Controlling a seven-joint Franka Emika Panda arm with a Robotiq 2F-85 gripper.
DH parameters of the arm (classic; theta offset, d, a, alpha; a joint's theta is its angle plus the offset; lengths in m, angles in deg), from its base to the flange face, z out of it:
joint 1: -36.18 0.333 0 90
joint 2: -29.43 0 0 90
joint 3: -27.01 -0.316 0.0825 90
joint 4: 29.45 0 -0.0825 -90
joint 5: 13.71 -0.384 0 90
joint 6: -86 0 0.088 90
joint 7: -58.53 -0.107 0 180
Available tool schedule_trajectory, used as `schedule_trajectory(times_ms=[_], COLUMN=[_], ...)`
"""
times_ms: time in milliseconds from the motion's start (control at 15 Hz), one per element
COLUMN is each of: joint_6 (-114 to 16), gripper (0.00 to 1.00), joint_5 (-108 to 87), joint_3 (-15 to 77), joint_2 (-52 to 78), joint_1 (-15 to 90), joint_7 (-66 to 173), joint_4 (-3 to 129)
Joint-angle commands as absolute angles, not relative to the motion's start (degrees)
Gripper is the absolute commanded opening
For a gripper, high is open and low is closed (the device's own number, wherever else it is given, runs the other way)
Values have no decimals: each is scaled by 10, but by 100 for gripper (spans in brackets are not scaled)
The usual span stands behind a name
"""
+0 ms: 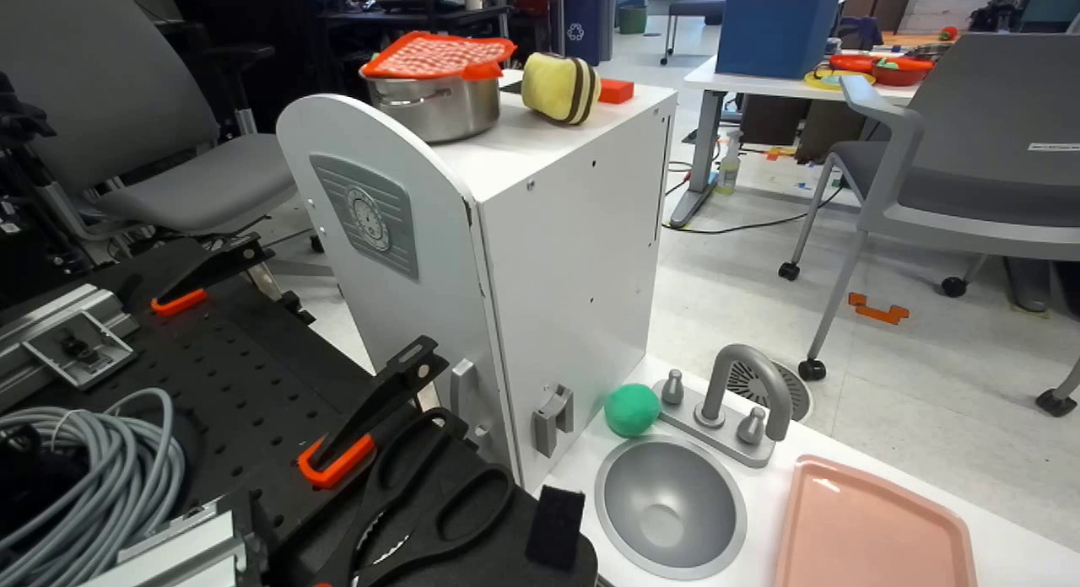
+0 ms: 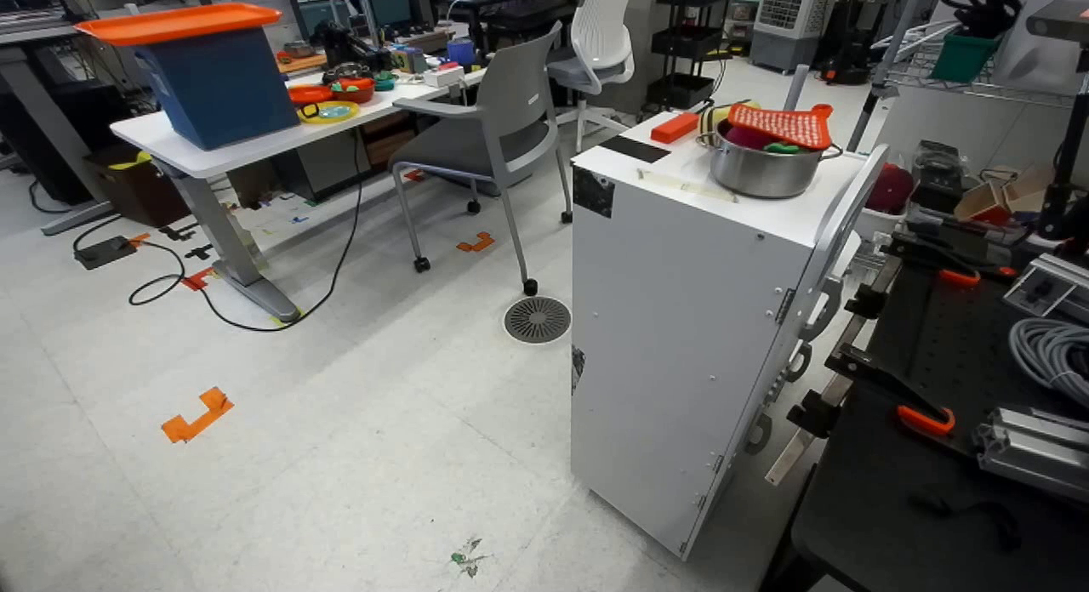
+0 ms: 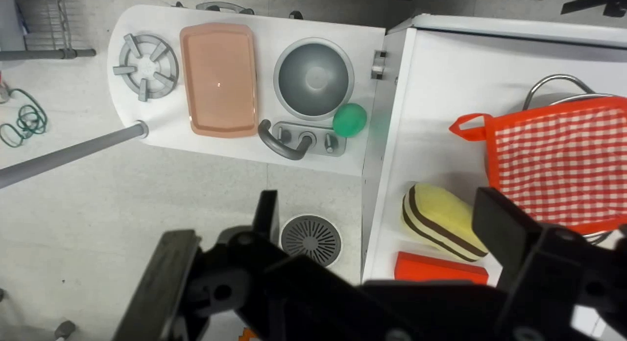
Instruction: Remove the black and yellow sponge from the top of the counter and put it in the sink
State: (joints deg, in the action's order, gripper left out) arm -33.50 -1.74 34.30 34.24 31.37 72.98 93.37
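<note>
the tool (image 3: 377,208) is spread wide; the black and yellow sponge (image 3: 439,222) sits on the tabletop (image 3: 446,81) just beside a red block (image 3: 436,269), well apart from the sink (image 3: 304,86).

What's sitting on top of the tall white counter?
The yellow sponge, a red block, and a metal pot under a checkered potholder; under that, something dark red and something green show. Anything else inside is hidden.

Sponge (image 1: 553,88) is sitting on counter (image 1: 574,241) between block (image 1: 617,91) and pot (image 1: 443,110), potholder (image 1: 440,57) is lying on pot, ball (image 1: 631,410) and tray (image 1: 877,528) are lying on opposite sides of sink (image 1: 669,511).
</note>
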Motion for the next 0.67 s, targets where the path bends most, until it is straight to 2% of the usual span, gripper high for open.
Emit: schedule_trajectory(times_ms=[0,600], joint_6=[-332,-331], gripper=[100,100], joint_5=[-18,-19], joint_3=[339,339], joint_2=[342,339], joint_1=[310,311], joint_7=[730,734], joint_4=[932,929])
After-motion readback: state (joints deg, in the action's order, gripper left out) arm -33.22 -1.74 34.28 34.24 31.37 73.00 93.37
